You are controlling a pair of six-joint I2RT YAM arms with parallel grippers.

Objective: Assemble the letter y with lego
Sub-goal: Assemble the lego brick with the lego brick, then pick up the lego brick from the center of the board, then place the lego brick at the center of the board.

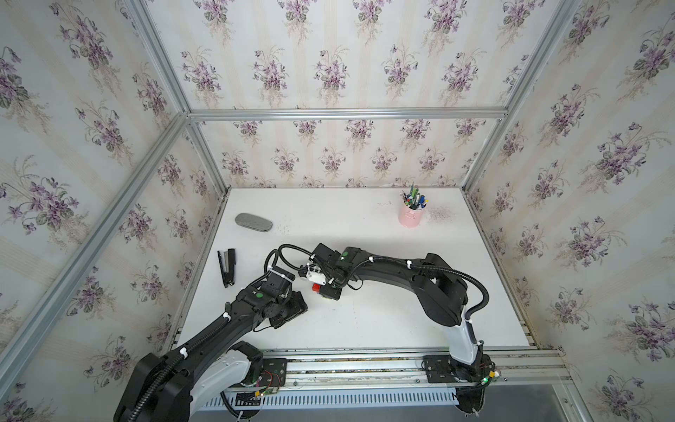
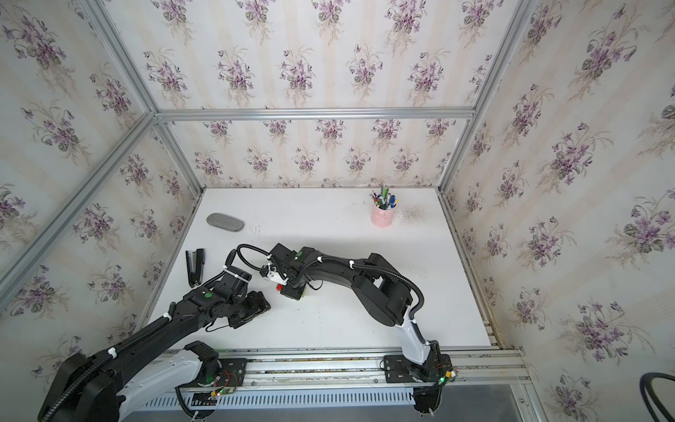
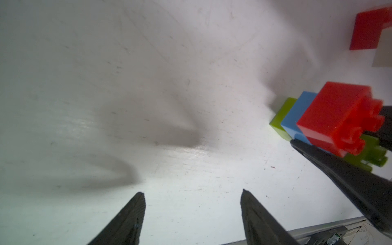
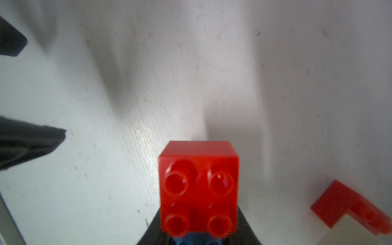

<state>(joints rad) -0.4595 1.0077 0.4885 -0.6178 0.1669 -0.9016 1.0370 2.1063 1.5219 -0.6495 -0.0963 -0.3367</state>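
My right gripper (image 4: 198,230) is shut on a joined clump of lego, low over the white table. The clump has a red brick (image 4: 199,186) on a blue bar (image 3: 297,118), with lime-green bricks (image 3: 282,114) on it. In both top views only a red corner (image 1: 315,287) and a green edge (image 1: 326,297) peek from under the right gripper (image 1: 328,288). A second red brick (image 3: 367,31), joined to a white brick (image 3: 384,53), lies apart on the table. My left gripper (image 3: 192,192) is open over bare table beside the clump, holding nothing.
A pink pen cup (image 1: 411,215) stands at the back right. A grey oval case (image 1: 253,222) and a black stapler (image 1: 227,267) lie at the left. The metal rail (image 1: 365,360) runs along the table's front edge.
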